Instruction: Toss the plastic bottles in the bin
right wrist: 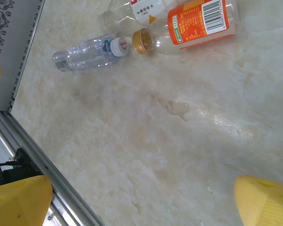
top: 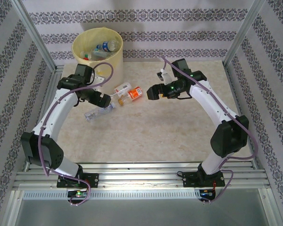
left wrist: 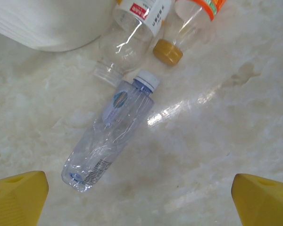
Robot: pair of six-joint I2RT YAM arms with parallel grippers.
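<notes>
At about 11 o'clock on the table stands the bin, with several plastic bottles already lying inside its yellow liner. Just in front of it, the left gripper hangs over the tabletop with its jaws spread wide and nothing between them. In the left wrist view its two yellow fingers sit at the bottom corners. A clear bottle with a white cap lies flat on the table at roughly 11 o'clock from the gap between them, apart from both fingers. Its cap points toward 1 o'clock. From above, this same bottle lies at about 7 o'clock of the left gripper, near it. Further right, at about 2 o'clock of that gripper, a capless bottle with a red-and-white label and an orange-labelled bottle lie side by side. In the left wrist view the orange one's gold cap is just beside the clear bottle's cap. To the right again, the right gripper is also wide open and holds nothing. The orange-labelled bottle lies near it at 9 o'clock. In the right wrist view all three loose bottles lie along the top edge, at 11 to 12 o'clock and well apart from its yellow fingers.
</notes>
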